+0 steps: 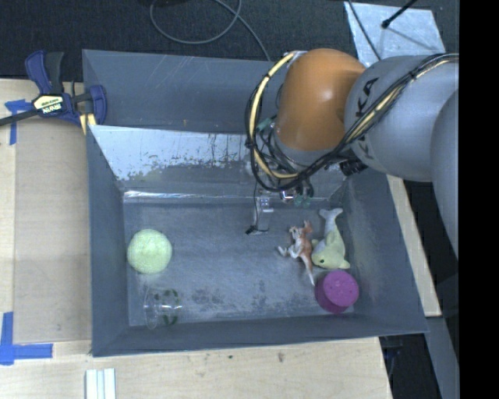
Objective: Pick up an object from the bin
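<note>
Bin of grey metal (109, 234), gripper (261, 214) low over its bare floor by the back wall, spread or closed I cannot tell. Pale green fuzzy ball (150, 251) lies well apart, view's left. To view's right lie the purple round disc (337, 290), the yellow-green plastic dolphin (330, 248), and nearest, the small orange-and-white animal figurine (299, 243).

Black cable (187, 40) loops over dark floor (78, 23) at the top, beside a pale sheet (390, 35)

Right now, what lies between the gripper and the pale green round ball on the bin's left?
Nothing: the camera view shows bare grey bin floor from the gripper to the pale green round ball.
</note>
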You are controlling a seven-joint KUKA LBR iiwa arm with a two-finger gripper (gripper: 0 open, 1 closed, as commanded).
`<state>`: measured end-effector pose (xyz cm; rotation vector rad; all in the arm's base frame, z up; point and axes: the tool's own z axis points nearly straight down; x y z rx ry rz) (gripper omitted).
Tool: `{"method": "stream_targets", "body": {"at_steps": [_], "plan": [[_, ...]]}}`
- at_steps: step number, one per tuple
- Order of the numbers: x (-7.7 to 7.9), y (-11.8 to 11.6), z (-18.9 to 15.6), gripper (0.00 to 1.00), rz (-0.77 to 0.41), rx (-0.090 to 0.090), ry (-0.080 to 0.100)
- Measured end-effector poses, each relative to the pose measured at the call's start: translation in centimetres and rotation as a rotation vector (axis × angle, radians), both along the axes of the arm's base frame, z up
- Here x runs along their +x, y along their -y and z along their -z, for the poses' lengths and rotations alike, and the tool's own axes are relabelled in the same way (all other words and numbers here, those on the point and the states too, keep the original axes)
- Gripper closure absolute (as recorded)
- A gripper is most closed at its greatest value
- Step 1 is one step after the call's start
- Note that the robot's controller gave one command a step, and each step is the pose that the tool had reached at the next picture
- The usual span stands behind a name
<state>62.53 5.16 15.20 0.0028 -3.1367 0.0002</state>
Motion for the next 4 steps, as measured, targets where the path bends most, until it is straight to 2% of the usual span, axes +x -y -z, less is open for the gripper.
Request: {"method": "stream_targets", "body": {"at_steps": [1,2,3,4], "plan": [[0.2,0.0,-0.5,0.0,0.001,0.0,0.008],[0.4,3.9,6.1,0.0,-0.109,0.0,0.012],[-0.6,9.8,8.1,0.0,-0.021,0.001,0.006],[-5.1,10.7,5.4,0.0,-0.321,0.001,0.007]]}}
